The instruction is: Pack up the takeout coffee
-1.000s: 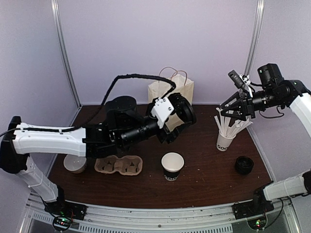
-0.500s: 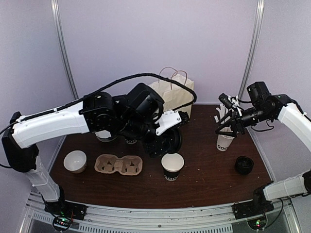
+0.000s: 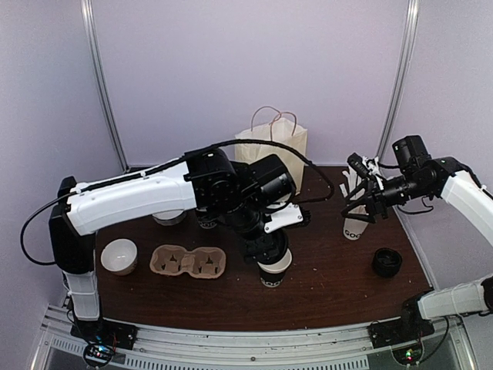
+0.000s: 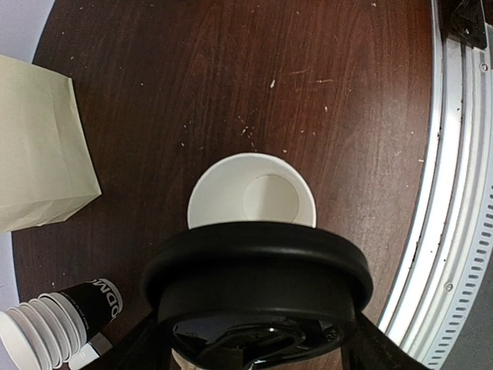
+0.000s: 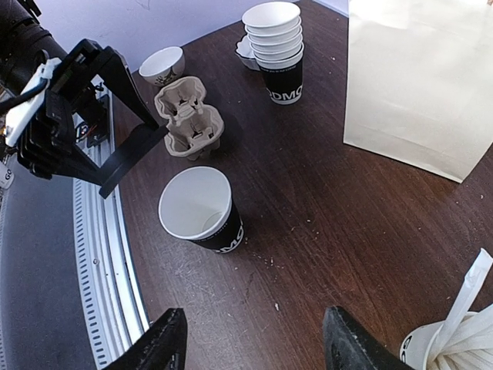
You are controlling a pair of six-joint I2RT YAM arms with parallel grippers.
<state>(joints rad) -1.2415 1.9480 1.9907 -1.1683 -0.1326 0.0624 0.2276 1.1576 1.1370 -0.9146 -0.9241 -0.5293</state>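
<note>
You're at the lidding step. Your left pincer (image 3: 266, 247) clasps the round black plastic lid (image 4: 258, 266) over the open black paper cup with white lettering (image 4: 252, 196), which stands on the dark wooden tabletop (image 4: 231, 77) near its front edge. Next, centre the lid and press down evenly. Your right pincer (image 5: 254, 339) hangs released and empty.

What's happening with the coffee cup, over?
Left gripper clamped on black lid, above open cup. Right gripper open, empty, near stick cup. Nothing blocking cup mouth. Over.
</note>
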